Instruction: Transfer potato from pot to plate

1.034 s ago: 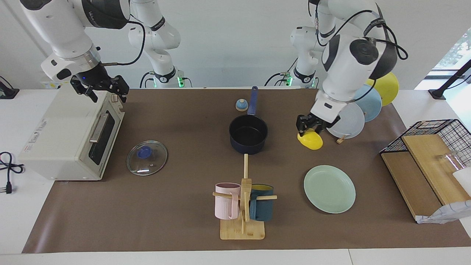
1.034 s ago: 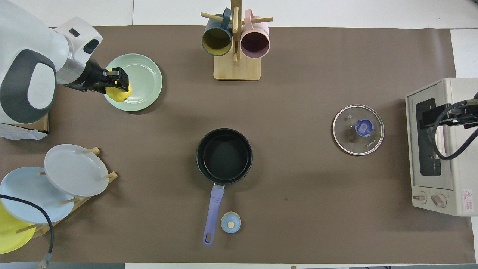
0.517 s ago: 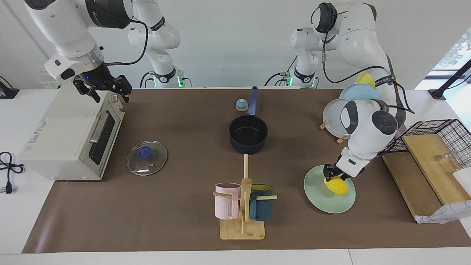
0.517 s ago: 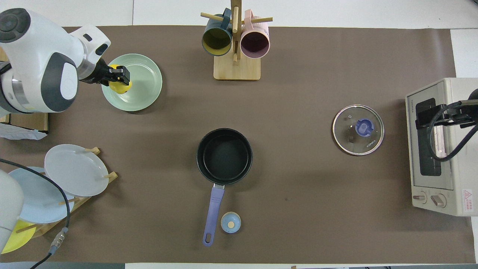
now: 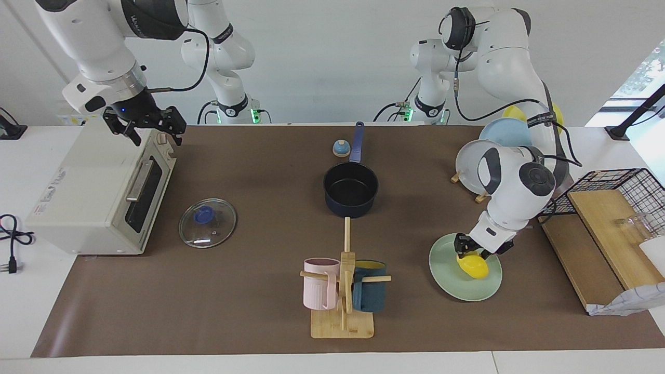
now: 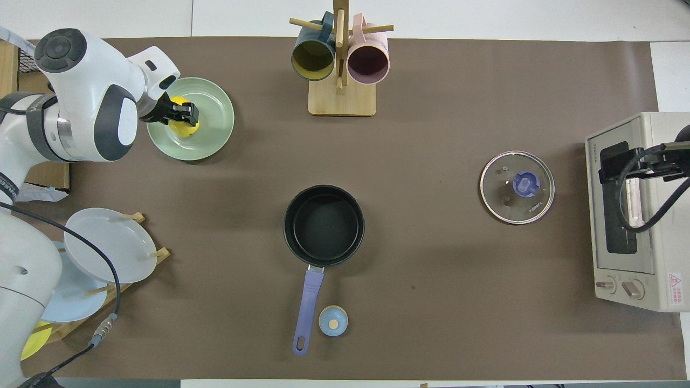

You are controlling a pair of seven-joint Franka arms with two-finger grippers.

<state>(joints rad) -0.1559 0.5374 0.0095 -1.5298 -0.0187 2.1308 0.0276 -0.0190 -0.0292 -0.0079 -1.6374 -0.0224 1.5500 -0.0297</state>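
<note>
Yellow potato (image 5: pixel 472 265) down on the green plate (image 5: pixel 447 280), away from the empty pot (image 5: pixel 350 189). Left gripper (image 5: pixel 474 251) right over it, fingers partly apart, grip or no grip hard to tell. Right gripper (image 5: pixel 147 126) wide open over the toaster oven (image 5: pixel 88 197), holding nothing.

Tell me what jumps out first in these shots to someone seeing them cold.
The bright yellow potato draws the eye first: it sits on the mint-green plate at the left arm's end of the table, with the left gripper right on top of it. Mid-table, the dark pot stands empty, its glass lid lying flat beside the toaster oven. The right gripper waits open over that oven.
</note>
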